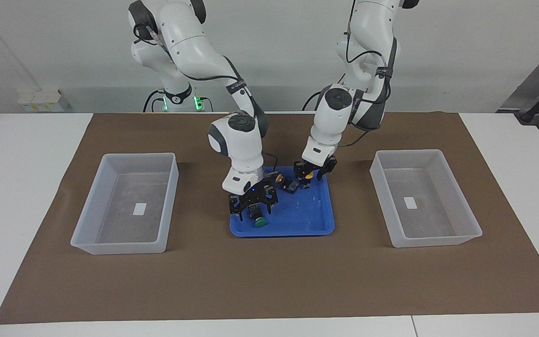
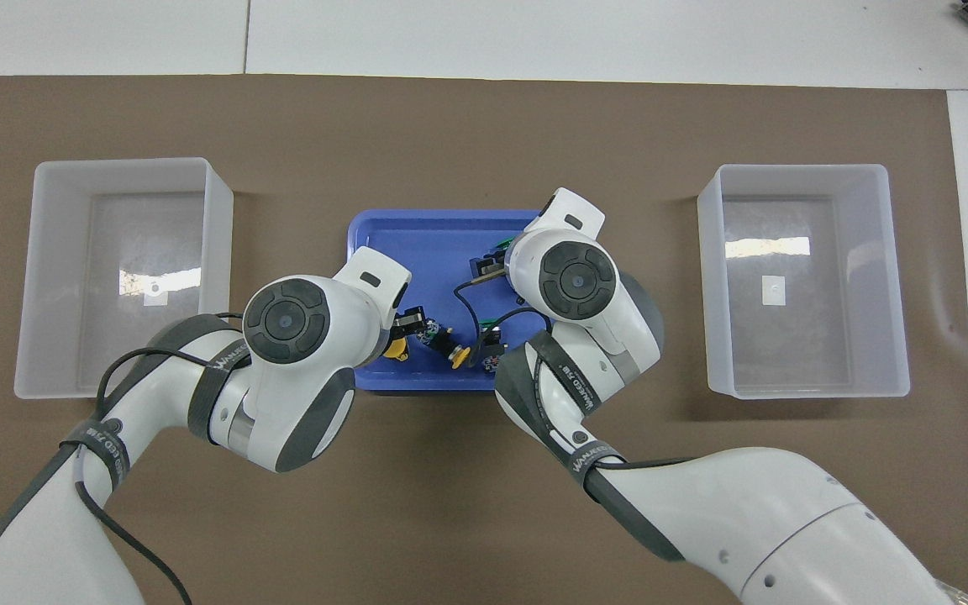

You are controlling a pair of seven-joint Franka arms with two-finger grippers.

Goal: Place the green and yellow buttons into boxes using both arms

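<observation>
Four buttons lie in the blue tray [image 1: 297, 220] [image 2: 417, 235] mid-table. My right gripper [image 1: 253, 208] is down in the tray at a green button [image 1: 260, 223], which lies tilted with its cap away from the robots. A bit of green shows by the right hand in the overhead view [image 2: 501, 245]. My left gripper [image 1: 311, 174] is down at a yellow button [image 1: 308, 177] [image 2: 397, 349] at the tray's edge nearest the robots. A second yellow button [image 1: 279, 178] [image 2: 457, 357] and a dark-bodied one [image 1: 292, 186] lie between the grippers.
Two translucent boxes stand on the brown mat, one toward the right arm's end [image 1: 82, 234] [image 2: 891, 277] and one toward the left arm's end [image 1: 466, 224] [image 2: 47, 252]. Each holds only a white label. Both arms lean over the tray, close together.
</observation>
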